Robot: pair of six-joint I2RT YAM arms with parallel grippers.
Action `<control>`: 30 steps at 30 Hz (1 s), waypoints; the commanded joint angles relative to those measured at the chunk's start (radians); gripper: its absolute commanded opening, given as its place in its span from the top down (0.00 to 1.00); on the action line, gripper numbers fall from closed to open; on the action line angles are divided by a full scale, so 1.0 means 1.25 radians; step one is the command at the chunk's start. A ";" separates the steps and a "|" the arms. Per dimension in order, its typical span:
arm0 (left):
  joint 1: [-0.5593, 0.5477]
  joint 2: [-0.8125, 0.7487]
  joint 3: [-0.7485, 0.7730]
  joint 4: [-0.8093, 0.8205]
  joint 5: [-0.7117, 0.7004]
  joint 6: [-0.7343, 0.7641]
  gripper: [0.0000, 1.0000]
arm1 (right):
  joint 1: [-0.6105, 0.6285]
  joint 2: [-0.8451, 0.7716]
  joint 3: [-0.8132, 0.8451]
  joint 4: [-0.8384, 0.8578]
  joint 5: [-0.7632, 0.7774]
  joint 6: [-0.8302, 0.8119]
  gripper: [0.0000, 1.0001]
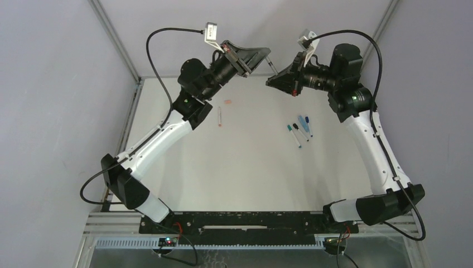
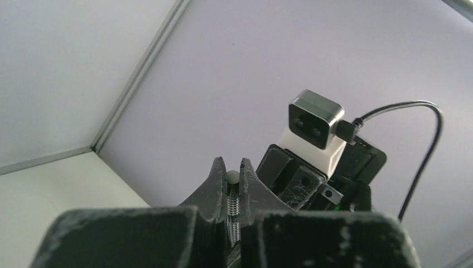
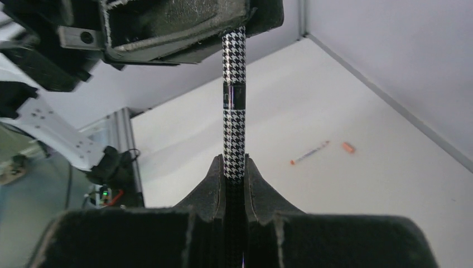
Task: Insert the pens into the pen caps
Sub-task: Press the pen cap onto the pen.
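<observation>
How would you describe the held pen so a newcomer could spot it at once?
Look above the far edge of the white table. There the left gripper and right gripper each clamp one end of a single pen. Unlike the plain pens lying on the table, it is in the air and has a black-and-white houndstooth barrel.

You have a shared pen (image 3: 234, 111) spanning left jaws to right jaws, above the far edge of the bench (image 1: 251, 167). On it, left of centre, a lone pen (image 1: 220, 117), cap (image 1: 227, 102) just behind; pen cluster (image 1: 300, 130) well right
</observation>
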 commanded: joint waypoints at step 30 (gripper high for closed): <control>-0.061 -0.074 -0.220 0.060 0.192 -0.106 0.59 | 0.006 -0.062 -0.248 0.170 -0.158 0.093 1.00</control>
